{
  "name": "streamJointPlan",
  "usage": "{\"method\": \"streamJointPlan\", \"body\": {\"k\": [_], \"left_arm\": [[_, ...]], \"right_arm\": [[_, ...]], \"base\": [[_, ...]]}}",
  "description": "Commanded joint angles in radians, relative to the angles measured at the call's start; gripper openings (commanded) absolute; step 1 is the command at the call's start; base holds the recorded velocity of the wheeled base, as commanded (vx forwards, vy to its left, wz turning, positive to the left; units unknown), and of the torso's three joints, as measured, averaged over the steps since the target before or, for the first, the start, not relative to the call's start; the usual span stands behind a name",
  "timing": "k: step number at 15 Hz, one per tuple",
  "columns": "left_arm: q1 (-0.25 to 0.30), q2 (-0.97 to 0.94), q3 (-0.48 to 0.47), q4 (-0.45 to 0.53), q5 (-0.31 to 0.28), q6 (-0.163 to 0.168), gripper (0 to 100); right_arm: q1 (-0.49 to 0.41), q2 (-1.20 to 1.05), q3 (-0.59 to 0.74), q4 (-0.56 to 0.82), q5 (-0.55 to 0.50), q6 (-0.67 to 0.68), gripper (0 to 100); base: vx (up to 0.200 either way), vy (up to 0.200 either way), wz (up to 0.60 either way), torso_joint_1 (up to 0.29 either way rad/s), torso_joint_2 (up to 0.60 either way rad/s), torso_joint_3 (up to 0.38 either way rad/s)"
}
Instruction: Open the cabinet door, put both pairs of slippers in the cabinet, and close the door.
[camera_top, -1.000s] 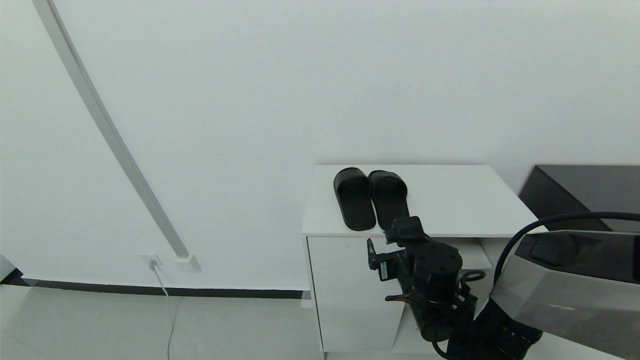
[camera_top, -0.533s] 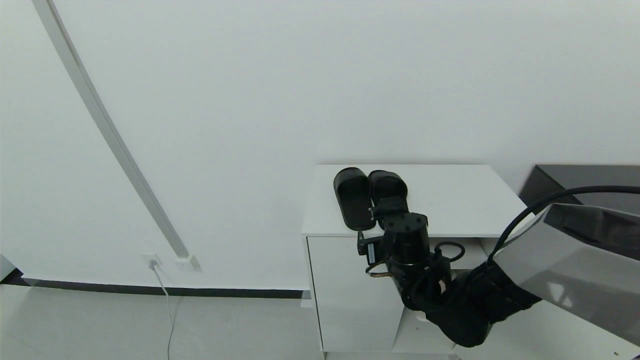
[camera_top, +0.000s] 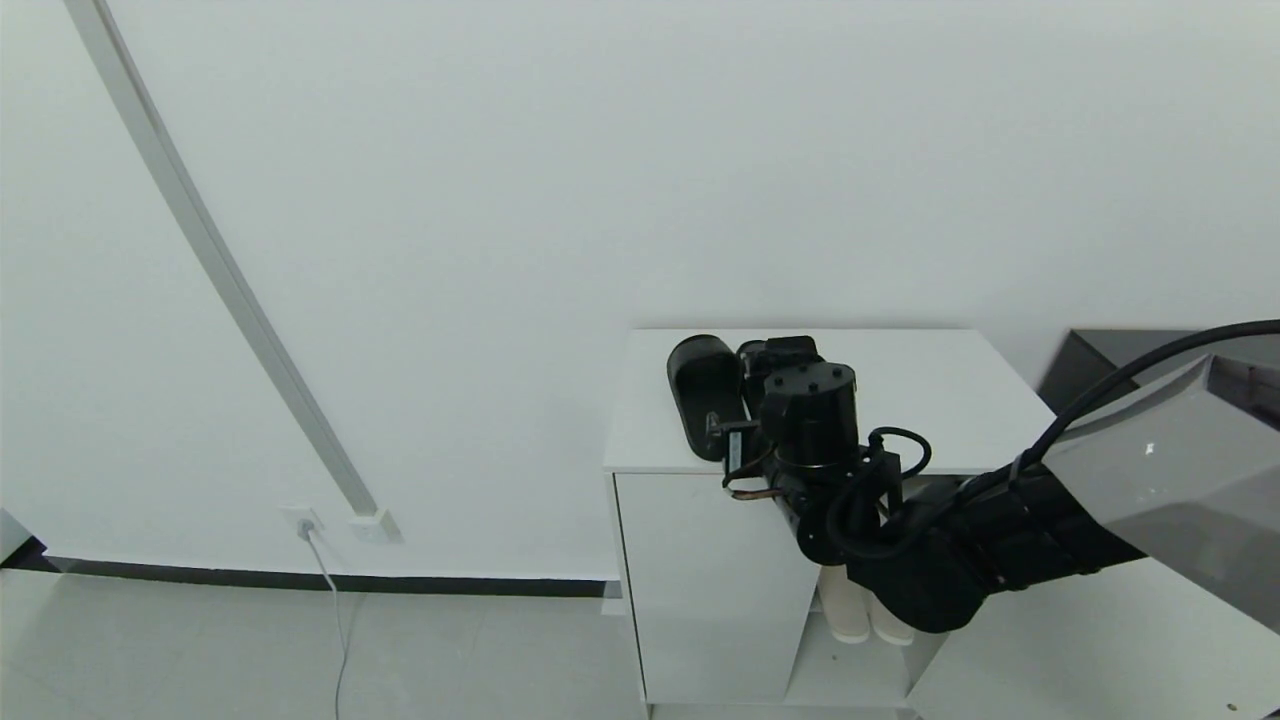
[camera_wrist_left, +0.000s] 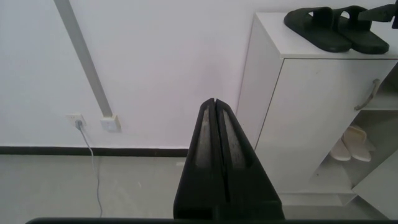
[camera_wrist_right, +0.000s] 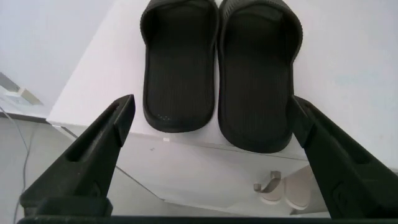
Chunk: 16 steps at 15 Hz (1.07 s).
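Observation:
A pair of black slippers (camera_wrist_right: 221, 68) lies side by side on top of the white cabinet (camera_top: 920, 400), toes toward the wall. My right gripper (camera_wrist_right: 211, 104) stands open just over their heel ends, one finger outside each slipper, holding nothing. In the head view the right wrist (camera_top: 810, 410) covers the right slipper, while the left black slipper (camera_top: 700, 395) shows. A pair of white slippers (camera_wrist_left: 351, 146) sits inside the cabinet's open right half (camera_top: 865, 610). My left gripper (camera_wrist_left: 215, 106) is shut and empty, held low, away to the cabinet's left.
The cabinet's left panel (camera_top: 710, 580) is shut, with a small handle (camera_wrist_left: 371, 93) at its edge. A wall socket with a hanging cable (camera_top: 305, 522) and a slanted grey duct (camera_top: 220, 270) lie left. Dark furniture (camera_top: 1110, 365) stands right. Bare floor (camera_top: 250, 650) spreads left.
My right arm rose from in front of the cabinet's face up over its top and forward above the black slippers. The white slippers inside came into sight.

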Motion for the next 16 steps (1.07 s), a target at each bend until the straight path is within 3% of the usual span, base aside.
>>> {"method": "streamJointPlan", "body": {"k": [1, 10, 16], "left_arm": [[-0.002, 0.001, 0.0, 0.0, 0.0, 0.0, 0], [0.0, 0.001, 0.0, 0.0, 0.0, -0.006, 0], [0.0, 0.001, 0.0, 0.0, 0.002, -0.006, 0]], "right_arm": [[0.0, -0.005, 0.009, -0.001, 0.0, 0.0, 100], [-0.018, 0.057, 0.024, -0.006, 0.001, 0.015, 100], [-0.051, 0.123, -0.023, -0.035, 0.014, 0.027, 100]], "base": [[0.0, 0.0, 0.0, 0.0, 0.0, 0.0], [0.178, 0.0, 0.0, 0.001, 0.0, 0.002], [0.0, 0.0, 0.0, 0.0, 0.0, 0.0]]}}
